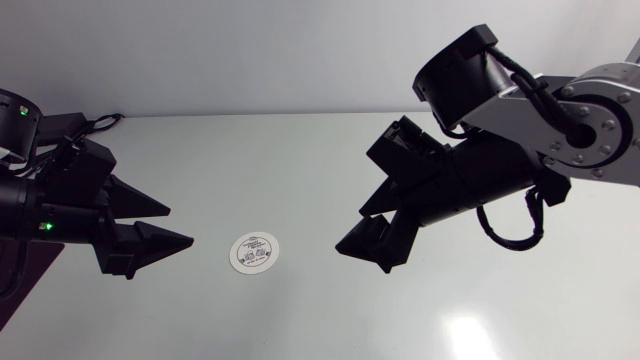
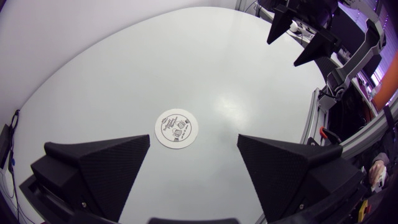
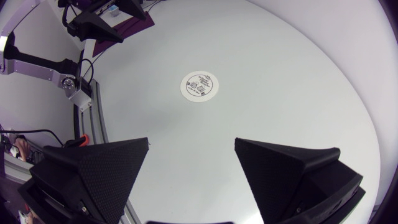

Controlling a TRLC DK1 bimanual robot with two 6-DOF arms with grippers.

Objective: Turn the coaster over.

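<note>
Coaster (image 1: 254,252) lies flat on the table (image 1: 300,160), print upward

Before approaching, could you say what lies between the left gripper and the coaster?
Only bare table, from left gripper to coaster; the left wrist view shows it.

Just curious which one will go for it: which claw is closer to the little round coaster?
Left. The left gripper is open, with the coaster lying just ahead of its fingertips. The right gripper, also open, is farther off on the coaster's other side.
</note>
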